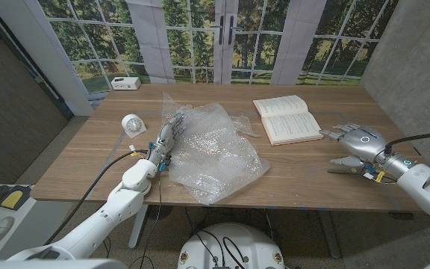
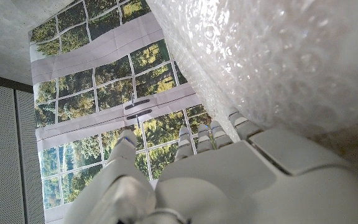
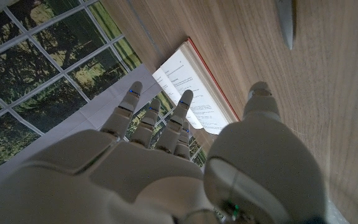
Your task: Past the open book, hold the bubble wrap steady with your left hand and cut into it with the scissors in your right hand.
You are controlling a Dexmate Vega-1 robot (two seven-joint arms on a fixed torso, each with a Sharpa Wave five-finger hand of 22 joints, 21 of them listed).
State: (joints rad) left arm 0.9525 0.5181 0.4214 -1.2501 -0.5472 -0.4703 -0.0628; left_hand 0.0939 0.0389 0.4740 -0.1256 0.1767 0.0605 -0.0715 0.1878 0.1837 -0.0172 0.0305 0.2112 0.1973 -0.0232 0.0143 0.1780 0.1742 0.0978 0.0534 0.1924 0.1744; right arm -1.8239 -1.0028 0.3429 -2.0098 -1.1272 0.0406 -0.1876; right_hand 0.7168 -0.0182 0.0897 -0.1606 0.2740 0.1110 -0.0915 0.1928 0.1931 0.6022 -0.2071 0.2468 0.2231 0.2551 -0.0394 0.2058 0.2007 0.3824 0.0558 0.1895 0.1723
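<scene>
- The wrap (image 1: 213, 152), a crumpled clear sheet, lies mid-surface (image 1: 304, 172). Its long axis runs from the far left, by the left fingers, toward the near edge.
- The left hand (image 1: 165, 139) is at the wrap's left edge, fingers (image 2: 211, 135) extended and a little apart, lying against or just on the plastic. It grips nothing. The left wrist view shows the wrap right alongside the fingertips, though I cannot tell whether they press down.
- The right hand (image 1: 358, 140) stands well apart from the wrap, on the far side of the book (image 1: 287, 118) from it. Its fingers (image 3: 183, 106) are partly open and hold nothing.
- The scissors (image 1: 347, 167) seem to be the dark thin thing on the surface just beside the right hand, on its near side. It is too small to be sure. A blade-like tip (image 3: 286, 22) shows on the wood in the right wrist view.
- The book lies open just ahead of the right fingers, between them and the wrap.
- Judgement: the left hand is the nearer one and nearly placed. The right must first pick up the scissors beside it, then cross past the book to the wrap's right edge.
</scene>
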